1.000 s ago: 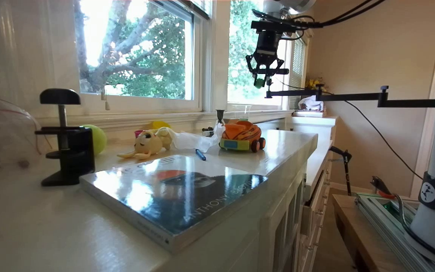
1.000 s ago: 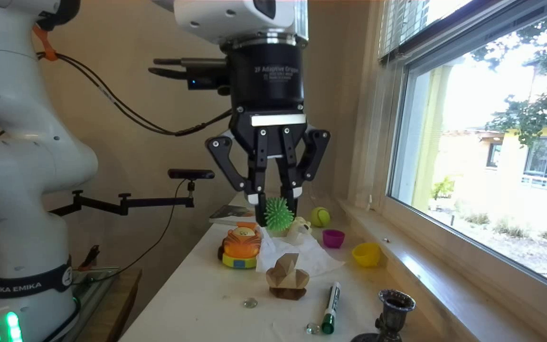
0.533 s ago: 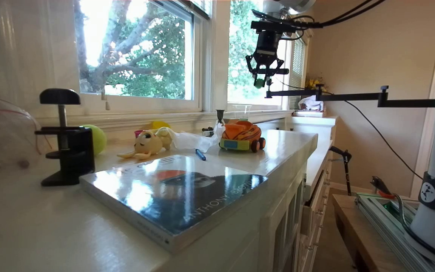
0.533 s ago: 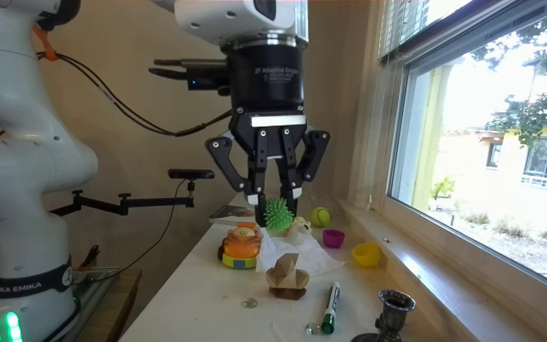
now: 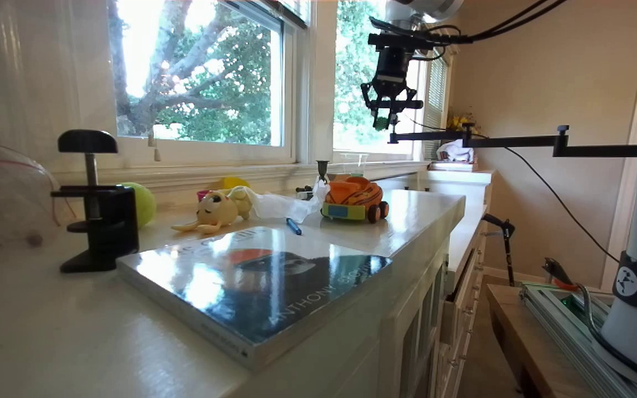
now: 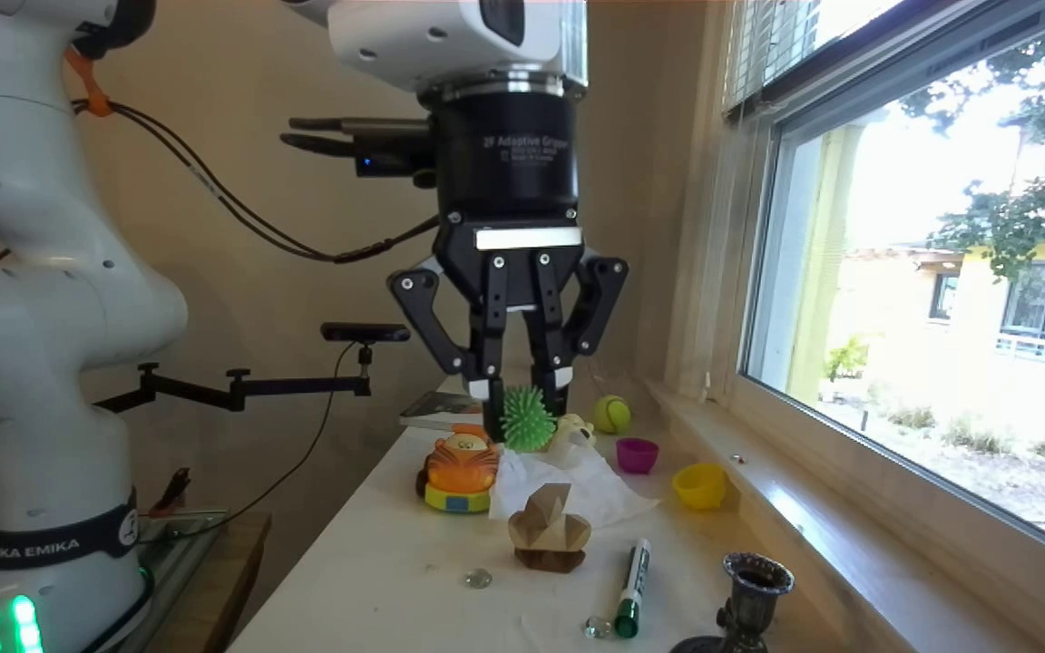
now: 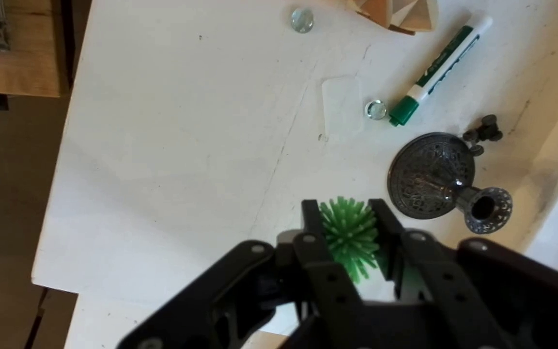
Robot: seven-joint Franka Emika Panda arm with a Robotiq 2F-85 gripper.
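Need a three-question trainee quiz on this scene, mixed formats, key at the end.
1. Open question: What is held between the fingers?

2. True or false: The marker stands upright on the white counter.

3. Multiple choice: In the wrist view, what lies right beside the marker's green cap?
a) the tennis ball
b) a clear bead
c) the yellow cup

Key:
1. A green spiky ball.
2. False; it lies on its side.
3. b
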